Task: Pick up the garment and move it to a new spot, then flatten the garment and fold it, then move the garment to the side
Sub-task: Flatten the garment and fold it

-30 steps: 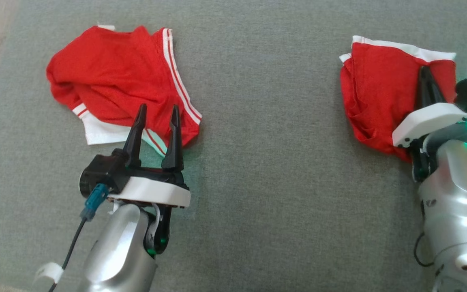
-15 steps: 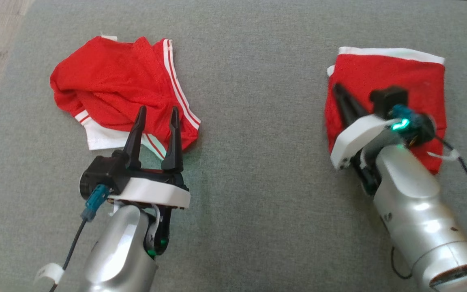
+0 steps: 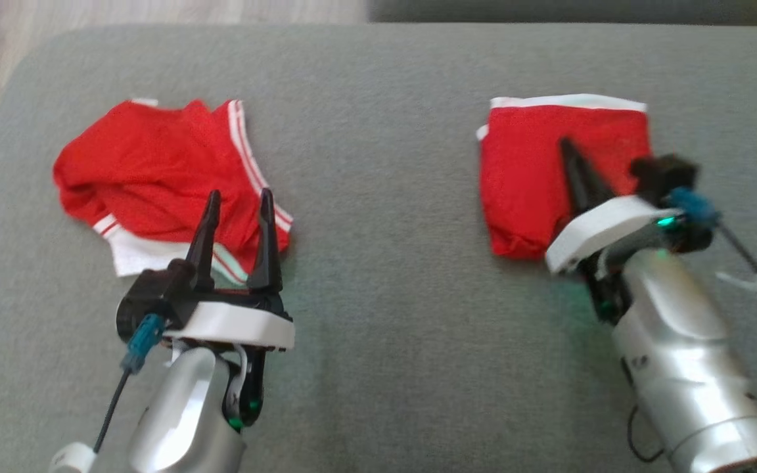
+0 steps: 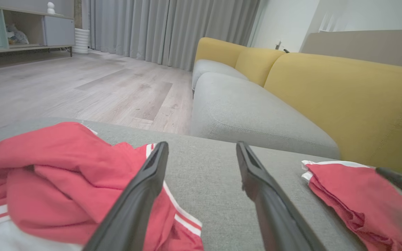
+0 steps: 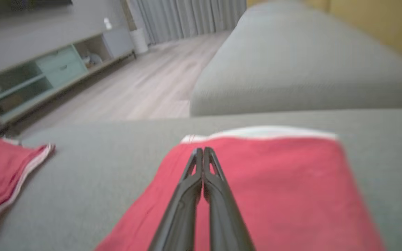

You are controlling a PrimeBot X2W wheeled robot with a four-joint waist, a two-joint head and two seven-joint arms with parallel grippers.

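A folded red garment (image 3: 526, 171) with a white band along its far edge lies flat on the right of the grey cushion (image 3: 385, 197). My right gripper (image 3: 566, 143) is shut, and its joined fingers lie over the middle of this fold (image 5: 277, 181) with nothing between them (image 5: 203, 150). A second red garment (image 3: 148, 171) with white stripes lies crumpled on the left. My left gripper (image 3: 239, 194) stands open just above that heap's near right edge (image 4: 47, 167), with nothing between its fingers (image 4: 201, 144).
The grey cushion's far edge drops to a wooden floor (image 4: 82, 83). Beyond the gap stands a sofa with a grey seat (image 4: 250, 115) and yellow backs (image 4: 344, 101). A low cabinet (image 5: 40, 73) lines the far wall. Bare cushion separates the two garments.
The head camera has tilted, so everything sits lower in the picture. My right gripper swept left across the folded garment, which now lies squarer and smoother. The left arm held still.
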